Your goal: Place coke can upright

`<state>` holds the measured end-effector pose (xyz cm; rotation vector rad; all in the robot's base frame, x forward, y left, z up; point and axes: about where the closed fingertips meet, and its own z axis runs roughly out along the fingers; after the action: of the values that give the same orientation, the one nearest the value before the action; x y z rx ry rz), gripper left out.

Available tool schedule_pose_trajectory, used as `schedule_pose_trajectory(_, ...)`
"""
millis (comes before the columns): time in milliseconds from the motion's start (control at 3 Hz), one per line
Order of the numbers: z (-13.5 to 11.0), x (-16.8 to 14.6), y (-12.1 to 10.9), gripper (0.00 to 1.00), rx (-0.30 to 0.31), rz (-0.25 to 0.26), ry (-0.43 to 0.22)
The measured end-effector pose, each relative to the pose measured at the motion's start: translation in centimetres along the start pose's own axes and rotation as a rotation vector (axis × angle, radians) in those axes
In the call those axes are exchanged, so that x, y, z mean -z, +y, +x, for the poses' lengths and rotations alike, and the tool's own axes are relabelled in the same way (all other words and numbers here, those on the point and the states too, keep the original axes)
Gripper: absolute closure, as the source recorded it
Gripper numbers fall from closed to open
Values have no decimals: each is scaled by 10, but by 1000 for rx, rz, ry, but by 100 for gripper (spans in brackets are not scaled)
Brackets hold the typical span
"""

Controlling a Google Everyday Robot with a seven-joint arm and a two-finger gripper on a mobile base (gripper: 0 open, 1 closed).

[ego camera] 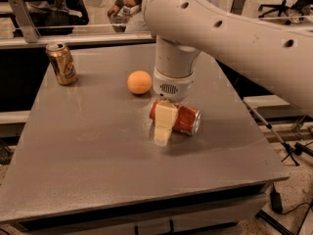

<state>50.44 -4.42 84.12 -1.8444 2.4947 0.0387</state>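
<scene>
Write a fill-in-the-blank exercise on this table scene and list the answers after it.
1. The coke can, with the gripper down at it, lies on its ____ on the table.
2. The gold can stands ____ near the table's back left corner.
3. The ball between the two cans is ____ in colour.

Answers: side; upright; orange
</scene>
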Motion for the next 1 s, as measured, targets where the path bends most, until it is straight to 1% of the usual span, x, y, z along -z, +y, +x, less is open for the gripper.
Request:
schedule_pose_trajectory(667,-5,11,-5,62,-5,7,-13)
schedule_pose_trajectory(1000,-5,29,-10,85,-9,11,-65)
